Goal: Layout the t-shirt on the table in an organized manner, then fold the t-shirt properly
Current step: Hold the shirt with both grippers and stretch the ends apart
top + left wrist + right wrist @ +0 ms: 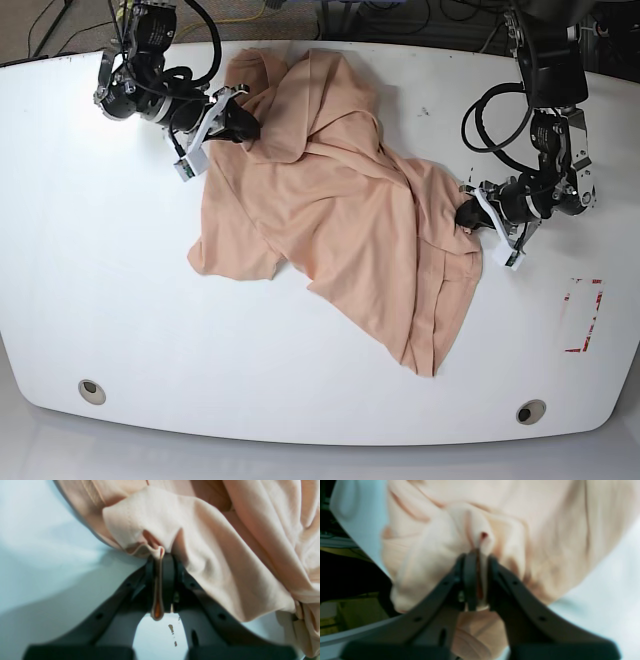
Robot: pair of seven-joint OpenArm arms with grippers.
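The t-shirt [340, 210] lies crumpled across the middle of the table [100, 300], its bulk running from the far left down to the near right, with folds bunched along the far edge and a narrow tail trailing toward the near side. Both pincers are clamped on cloth: the left pincer [160, 555] has a thin doubled fold of the hem pinched between its jaws at the shirt's right edge, and the right pincer [476, 555] grips a puckered bunch of fabric at the far-left edge, though that view is blurred and the exact seam held cannot be told. The chief risk, as I judge it, is that each grip holds only a small pinch; if the arms pull apart quickly, the thin fold could slip free, or the bunched layers could drag along together so the garment twists instead of spreading flat. The right pincer sits close to the table's far-left edge, so a pull in that direction might draw cloth over the rim. There are no containers in sight; the table carries only the shirt, two grommet holes and a red-marked rectangle [583, 315] near the right edge, well apart from the fabric.
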